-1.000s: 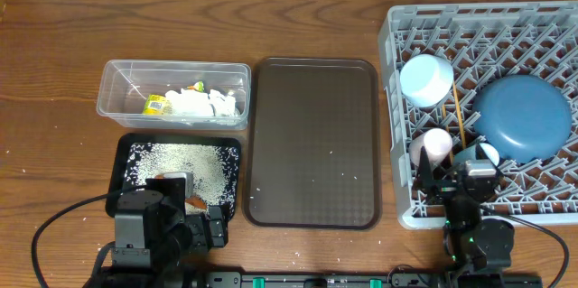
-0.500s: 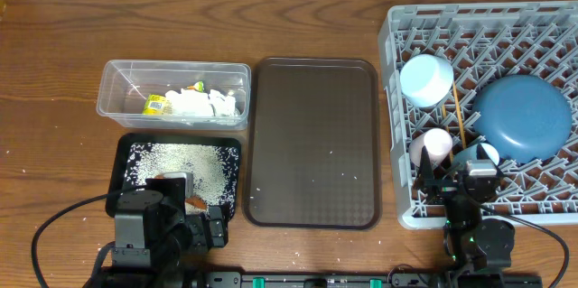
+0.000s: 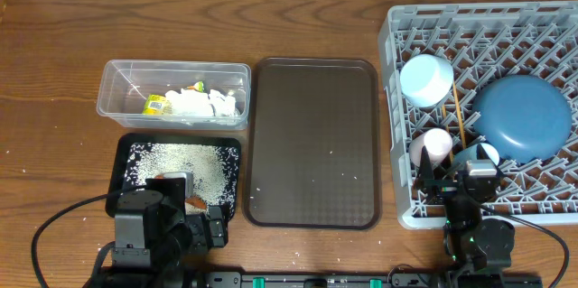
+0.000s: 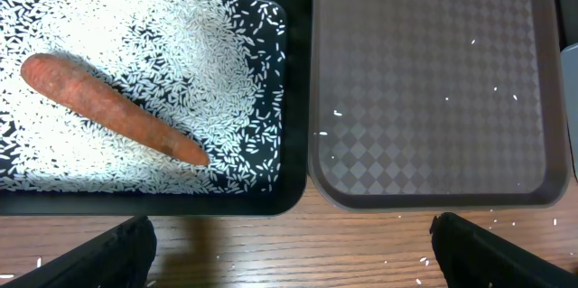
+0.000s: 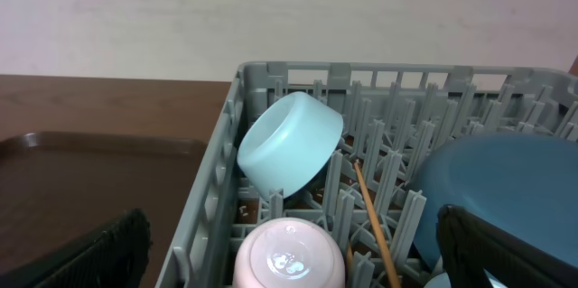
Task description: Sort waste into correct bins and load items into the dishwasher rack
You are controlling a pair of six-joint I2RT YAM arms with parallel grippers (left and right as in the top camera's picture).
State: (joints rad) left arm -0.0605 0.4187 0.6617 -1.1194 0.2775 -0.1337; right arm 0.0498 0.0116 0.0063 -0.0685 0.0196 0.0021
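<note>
The grey dishwasher rack holds a light blue cup on its side, a dark blue bowl, a white cup bottom up, and wooden chopsticks. My right gripper hangs open just above the white cup, at the rack's near edge. The clear tub contains the yellow-green wrapper and tissue. The black tray carries rice and the carrot. Open and empty, my left gripper hovers over bare wood in front of this tray.
A large brown serving tray lies between the bins and the rack, with a few rice grains on it. Stray grains dot the wood near the table's front edge. Both arm bases stand at the front edge.
</note>
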